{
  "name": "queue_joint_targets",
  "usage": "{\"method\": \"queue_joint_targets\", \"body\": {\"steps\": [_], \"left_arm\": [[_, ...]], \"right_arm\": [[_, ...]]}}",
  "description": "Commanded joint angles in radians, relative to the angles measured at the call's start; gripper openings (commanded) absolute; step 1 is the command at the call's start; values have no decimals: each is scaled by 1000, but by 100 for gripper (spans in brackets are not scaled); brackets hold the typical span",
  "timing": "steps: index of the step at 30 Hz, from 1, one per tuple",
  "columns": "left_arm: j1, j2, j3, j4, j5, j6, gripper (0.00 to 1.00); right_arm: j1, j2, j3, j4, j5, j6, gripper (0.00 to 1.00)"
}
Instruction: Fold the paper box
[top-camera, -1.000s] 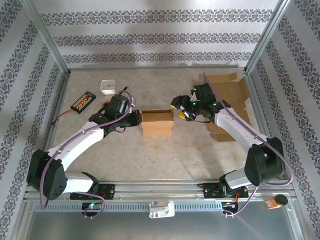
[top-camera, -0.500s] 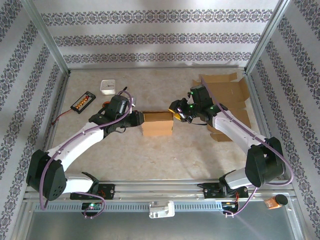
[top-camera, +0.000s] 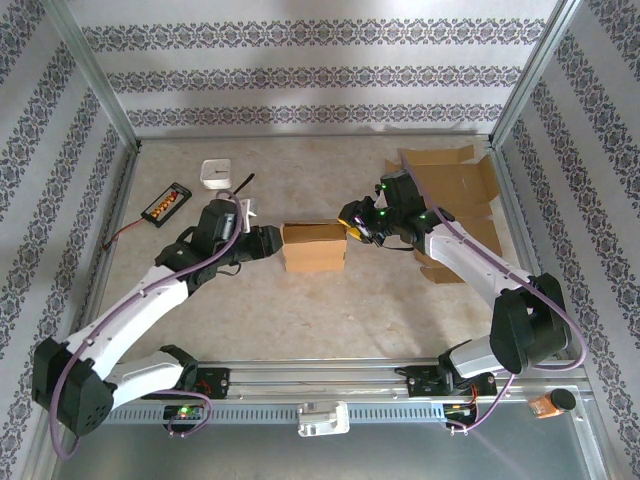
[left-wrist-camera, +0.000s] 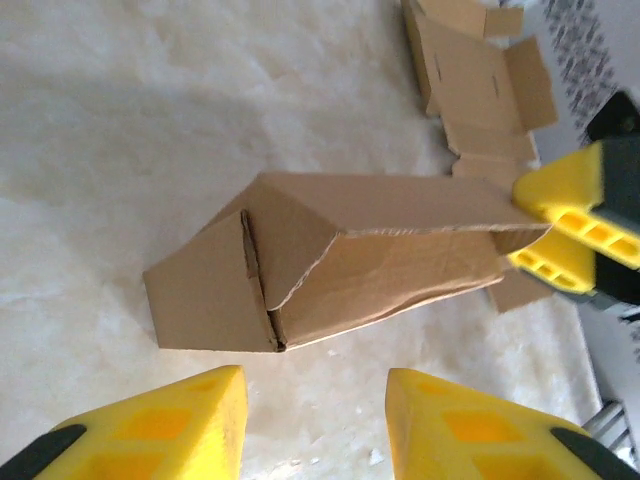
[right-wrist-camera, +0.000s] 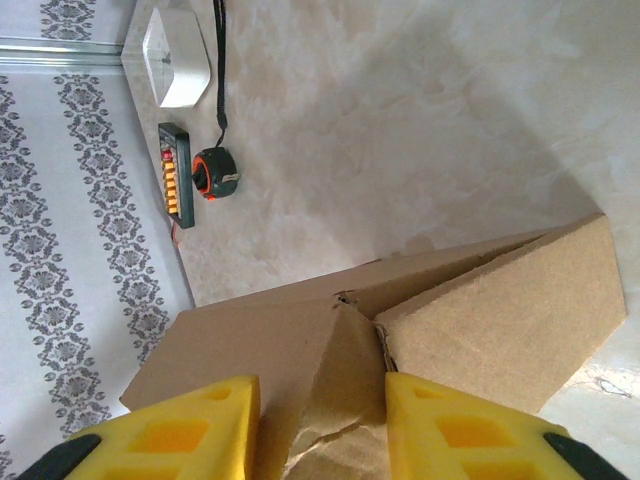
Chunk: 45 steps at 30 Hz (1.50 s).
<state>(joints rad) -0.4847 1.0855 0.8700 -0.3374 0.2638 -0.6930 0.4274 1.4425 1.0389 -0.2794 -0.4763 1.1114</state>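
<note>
While the box (top-camera: 313, 246) stands near the middle of the table (top-camera: 330, 310), already raised into a box shape but still open at the top, its ends seem to be the work in hand; in the left wrist view the near end shows two flaps meeting along an upright seam, the outer one gaping a little, and the top panel running along a slanted, slightly lifted edge.

At the far end the right gripper (right-wrist-camera: 322, 385) has its yellow fingers (left-wrist-camera: 560, 190) set one above and one below the top panel, and it appears to be pinching that cardboard; between them in the right wrist view a ridge of folded flap rises. Facing the near end, the left gripper (left-wrist-camera: 315, 378) is parted and holds nothing, its tips just short of the box and not touching it.

By my judgement the step is the closing of the end flaps, with the right arm steadying the box; the next move calls for the left fingers to come in square to the gaping flap and press it flush without sliding so light a box, which needs the far grip firm.

Well apart at the right lie flat cardboard sheets (top-camera: 455, 195); at the far left sit a white case (top-camera: 216, 173), a battery holder (top-camera: 166, 204) and a tape measure (right-wrist-camera: 215, 175).
</note>
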Motion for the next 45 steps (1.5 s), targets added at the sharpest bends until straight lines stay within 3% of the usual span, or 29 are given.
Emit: {"method": "queue_joint_targets", "body": {"steps": [1,3,4,12,19,22,28,37,45], "left_arm": [[-11,-31,-19,54,-90,-139,48],[-9,-29,-38,129,-100,-202,58],[-5,-21,-40,147,-101,-225,59],[20,115,42,168,-57,-314,58],[43,149,37,205,-36,-338,44],[50,149,36,232,-18,-341,44],[59,181,46,270,5,-362,54],[66,184,5,202,-17,-339,24],[67,179,-74,168,-17,-334,18]], "right_arm": [[15,25,4,-69,46,-43,35],[19,24,11,-79,51,-57,34],[19,25,13,-77,48,-63,34],[28,29,22,-94,45,-118,34],[33,44,28,-100,36,-142,35],[37,48,35,-104,36,-152,35],[45,55,44,-106,36,-160,35],[45,56,36,-114,59,-160,38],[48,59,57,-118,63,-166,39]]}}
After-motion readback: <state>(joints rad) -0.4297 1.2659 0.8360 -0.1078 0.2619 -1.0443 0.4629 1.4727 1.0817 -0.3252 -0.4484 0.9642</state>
